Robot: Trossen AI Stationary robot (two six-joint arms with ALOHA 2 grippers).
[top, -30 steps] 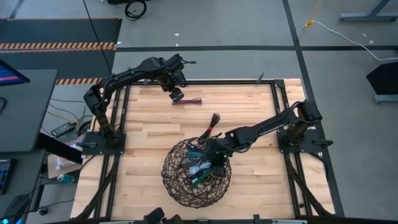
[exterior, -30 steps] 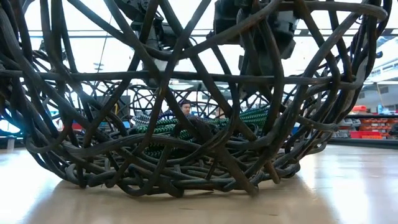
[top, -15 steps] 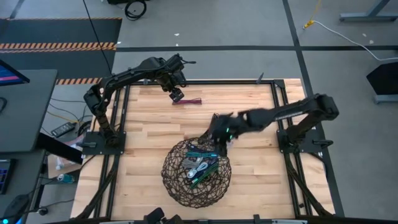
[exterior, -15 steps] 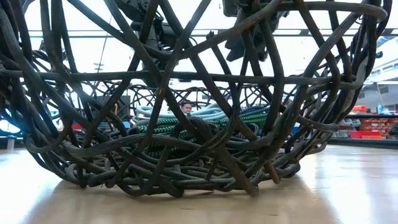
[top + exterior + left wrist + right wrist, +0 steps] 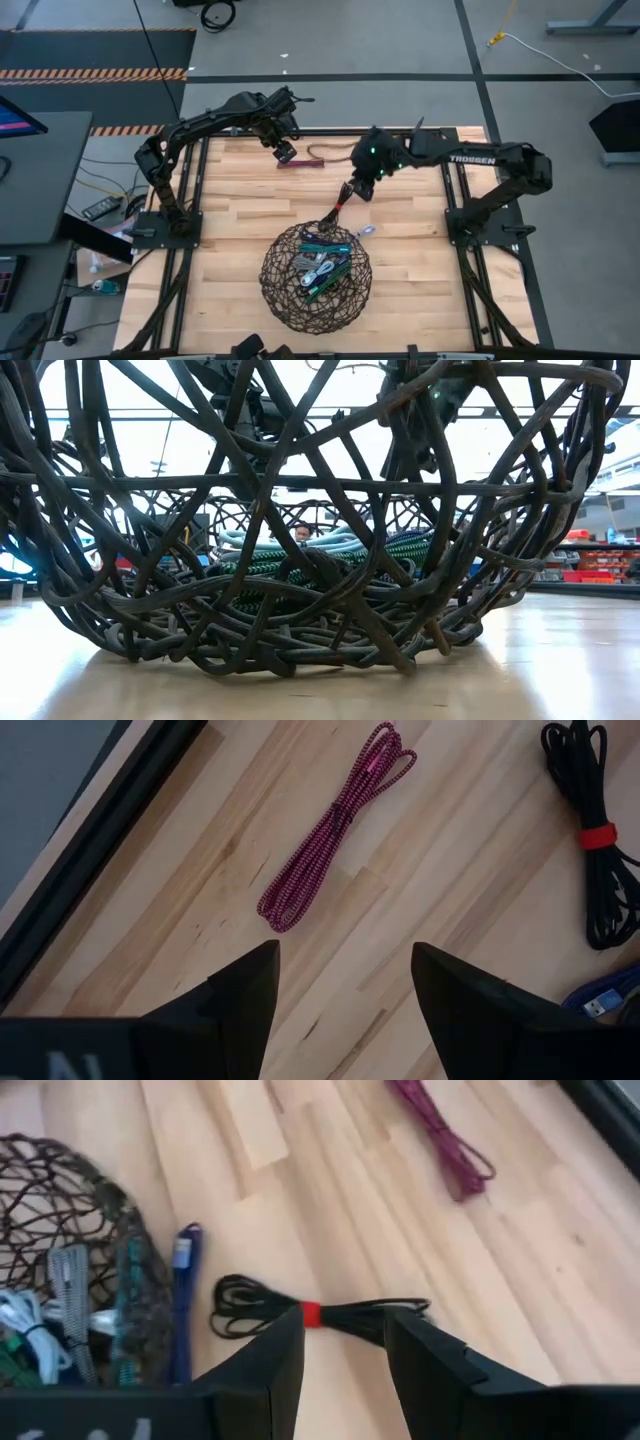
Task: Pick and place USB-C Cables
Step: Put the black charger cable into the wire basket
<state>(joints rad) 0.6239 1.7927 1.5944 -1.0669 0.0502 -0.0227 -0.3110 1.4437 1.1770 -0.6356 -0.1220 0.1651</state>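
The maroon cable [image 5: 304, 162] lies flat on the table near its far edge, just in front of my left gripper [image 5: 285, 153], which is open [image 5: 345, 955] and hovers above it [image 5: 335, 825]. My right gripper [image 5: 360, 188] is open [image 5: 345, 1325] over the black cable [image 5: 310, 1315], a bundle with a red tie lying between the maroon cable and the basket [image 5: 340, 205]. A blue cable [image 5: 181, 1295] lies on the table against the basket's far right side. Several cables, teal, green and pale [image 5: 320, 265], rest in the dark mesh basket [image 5: 285, 300].
The basket [image 5: 300, 630] stands on the near middle of the table and fills the low view. The black frame rail [image 5: 330, 131] runs along the far edge behind the maroon cable. Bare wood lies to the left and right of the basket.
My right gripper has risen out of the basket and swung toward the far edge, and now hangs over the black cable. In the low view a pale cable now lies on top of the pile in the basket. My left arm has kept still.
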